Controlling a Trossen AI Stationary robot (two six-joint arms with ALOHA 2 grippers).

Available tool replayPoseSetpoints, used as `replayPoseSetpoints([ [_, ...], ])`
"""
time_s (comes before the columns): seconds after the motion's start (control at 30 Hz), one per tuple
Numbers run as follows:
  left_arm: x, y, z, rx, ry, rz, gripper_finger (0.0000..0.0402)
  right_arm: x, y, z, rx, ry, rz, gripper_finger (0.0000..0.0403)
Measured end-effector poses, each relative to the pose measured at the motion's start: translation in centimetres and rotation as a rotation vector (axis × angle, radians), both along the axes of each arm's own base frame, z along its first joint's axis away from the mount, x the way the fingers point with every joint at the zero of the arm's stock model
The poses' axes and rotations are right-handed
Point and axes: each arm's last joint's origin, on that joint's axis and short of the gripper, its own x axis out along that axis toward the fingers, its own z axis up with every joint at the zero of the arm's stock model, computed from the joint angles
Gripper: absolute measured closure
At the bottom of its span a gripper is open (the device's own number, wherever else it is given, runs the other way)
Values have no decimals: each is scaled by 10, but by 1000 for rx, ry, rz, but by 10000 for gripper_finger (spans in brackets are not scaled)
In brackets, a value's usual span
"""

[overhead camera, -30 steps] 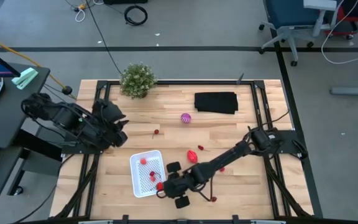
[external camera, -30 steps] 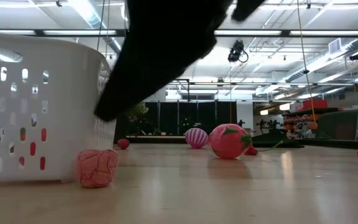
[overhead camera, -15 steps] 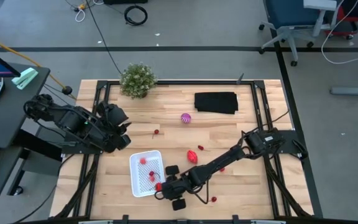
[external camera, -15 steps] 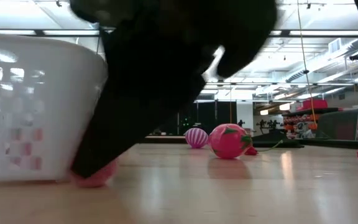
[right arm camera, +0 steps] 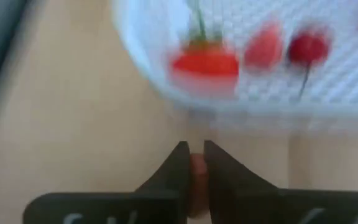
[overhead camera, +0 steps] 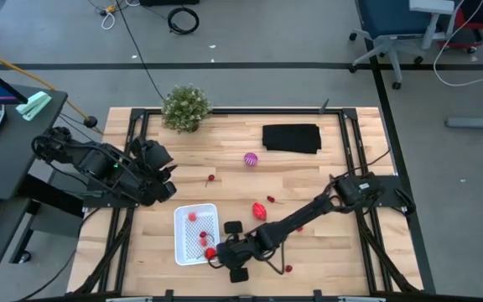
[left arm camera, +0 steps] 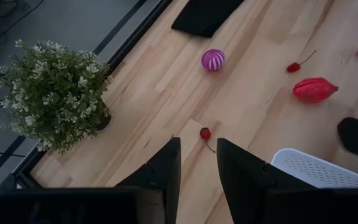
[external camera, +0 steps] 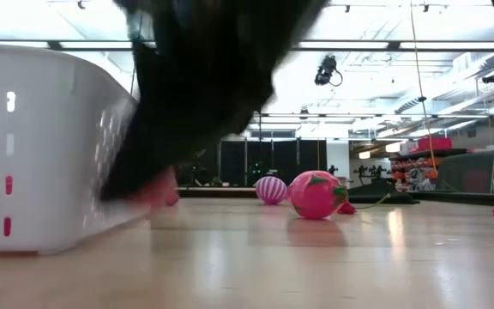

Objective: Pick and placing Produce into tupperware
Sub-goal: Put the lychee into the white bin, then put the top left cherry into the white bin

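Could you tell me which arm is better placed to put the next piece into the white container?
The right. Its gripper is shut on a small pink piece beside the container, while the left gripper waits apart, empty.

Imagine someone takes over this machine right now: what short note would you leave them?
Right gripper: shut on a small pink piece, low beside the tupperware.
Left gripper: open, empty, parked at the table's left edge.
Done: a few red pieces lie in the tupperware.
Left on the table: purple striped ball, red oblong, cherry and other small red bits.
Next, likely: lift the pink piece over the wall and drop it in.
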Motion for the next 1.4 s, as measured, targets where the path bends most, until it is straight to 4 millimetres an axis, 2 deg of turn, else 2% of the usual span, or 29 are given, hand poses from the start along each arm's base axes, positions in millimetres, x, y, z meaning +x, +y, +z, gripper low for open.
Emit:
replayPoseSetpoints([
  [0.2,0,0,0,0,0,1,292,-25,0,64,-67,-59,-65,365],
  [0.33,0,0,0,-7,-7,9,292,-30,-3,118,-88,-295,-120,373],
  [0.4,1,0,0,-12,-15,9,292,-22,0,133,-42,-428,-47,372],
  [0.47,2,-1,1,-21,-33,11,292,-7,4,128,15,-523,98,366],
  [0.53,5,-2,2,-39,-66,11,292,7,5,109,71,-558,180,355],
  [0.67,10,-5,5,-71,-127,11,292,26,-2,62,117,-484,128,337],
  [0.87,13,-7,7,-94,-171,10,292,40,-22,27,88,-402,72,324],
  [1.13,14,-7,7,-62,-151,-28,292,48,-52,28,61,-360,16,278],
  [1.3,14,-5,8,-38,-134,-43,284,48,-56,28,62,-349,10,235],
  [1.4,15,-2,7,-20,-114,-40,270,43,-57,40,60,-330,9,217],
])
